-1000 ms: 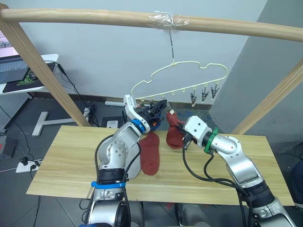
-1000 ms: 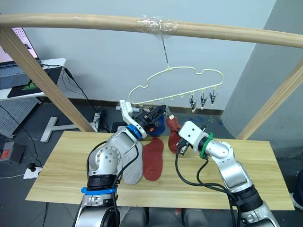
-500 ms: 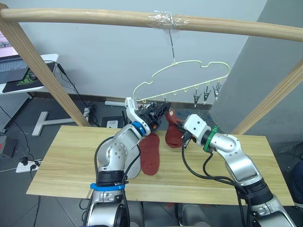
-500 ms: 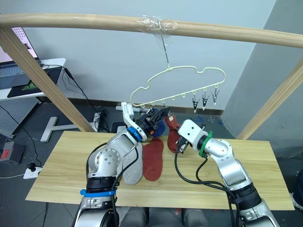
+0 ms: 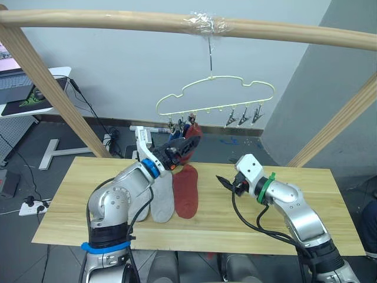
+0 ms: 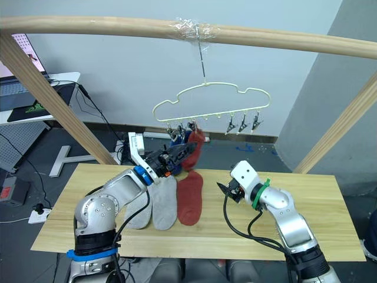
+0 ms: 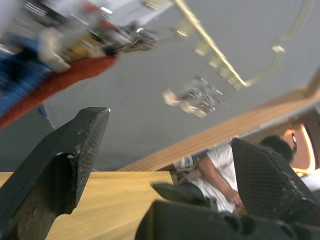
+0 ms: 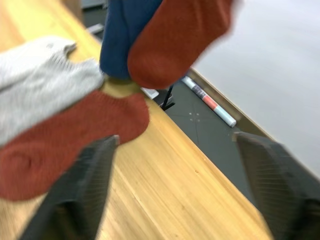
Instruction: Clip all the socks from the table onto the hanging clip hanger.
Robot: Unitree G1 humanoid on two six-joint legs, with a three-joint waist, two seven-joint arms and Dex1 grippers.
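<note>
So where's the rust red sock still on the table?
In the head views, the rust red sock lies flat mid-table, right beside a grey sock, below the hanger.

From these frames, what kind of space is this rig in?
Probably a lab or office test area: a wooden pole frame built over the table, a desk with a laptop, and cables and a power strip on the floor.

Bare table [image 5: 306,203] right of the rust sock [image 5: 186,191] lies partly under the right arm.
</note>
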